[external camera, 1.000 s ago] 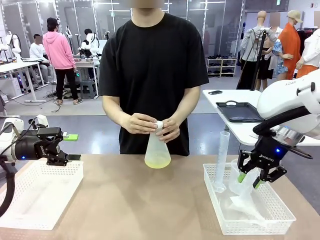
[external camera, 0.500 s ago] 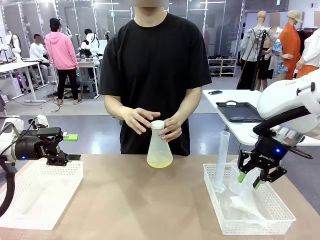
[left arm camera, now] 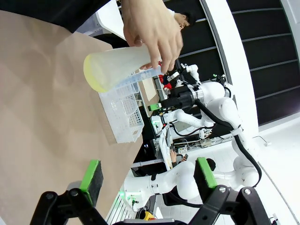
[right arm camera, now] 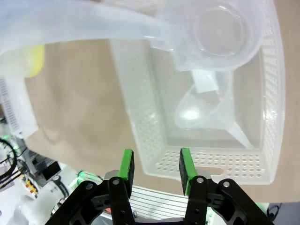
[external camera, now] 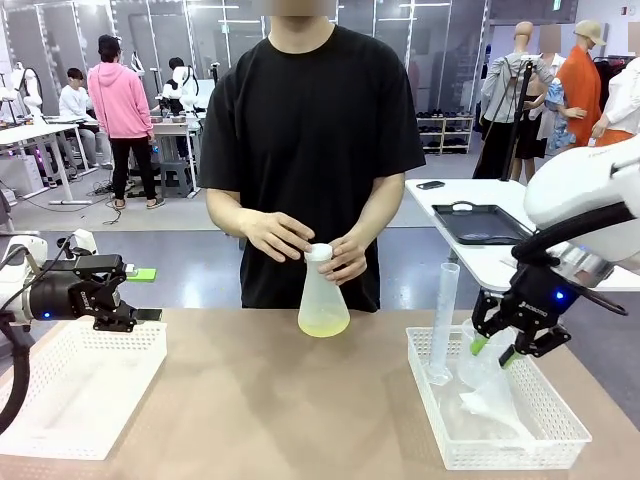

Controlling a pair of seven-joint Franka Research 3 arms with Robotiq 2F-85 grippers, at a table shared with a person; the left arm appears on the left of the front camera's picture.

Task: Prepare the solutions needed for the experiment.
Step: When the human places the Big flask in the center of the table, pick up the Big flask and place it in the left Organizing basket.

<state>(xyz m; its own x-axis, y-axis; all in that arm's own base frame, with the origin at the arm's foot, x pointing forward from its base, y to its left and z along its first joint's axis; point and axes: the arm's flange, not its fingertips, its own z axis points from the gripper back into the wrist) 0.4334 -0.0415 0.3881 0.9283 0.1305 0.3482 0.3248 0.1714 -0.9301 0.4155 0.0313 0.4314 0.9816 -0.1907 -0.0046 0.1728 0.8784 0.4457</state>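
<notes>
- Where the tan tabletop (external camera: 250,400) runs from the near edge to the far edge between the two baskets, it is one wide open strip, with the flask standing alone near its far edge.
- At that far edge stands a person in a black T-shirt (external camera: 310,130).
- A white perforated plastic basket (external camera: 90,385) sits at the table's left edge, its floor bare.
- A second white perforated basket (external camera: 520,455) sits at the right edge, its near wall close to the table's front edge.
- Level with the first basket's far rim, the left gripper (external camera: 148,295) hovers pointing towards the middle. In the left wrist view its green pads (left arm camera: 91,176) stand wide apart with open air between them.
- Above the second basket's far half hangs the right gripper (external camera: 497,352), jaws partly apart and clamped on nothing; its pads (right arm camera: 125,164) frame the basket's rim from above.
- The frosted translucent conical flask (external camera: 322,300) stands upright, well apart from both baskets. One hand (external camera: 345,258) is at its neck and the other hand (external camera: 275,237) is just beside its white cap.
- A tall clear graduated cylinder (external camera: 443,320) stands upright in the second basket's far left corner.
- A clear plastic beaker (right arm camera: 220,33) and a clear funnel (right arm camera: 211,110) lie in the same basket.
- The pale yellow liquid (external camera: 323,327) forms a shallow layer at the flask's bottom.
</notes>
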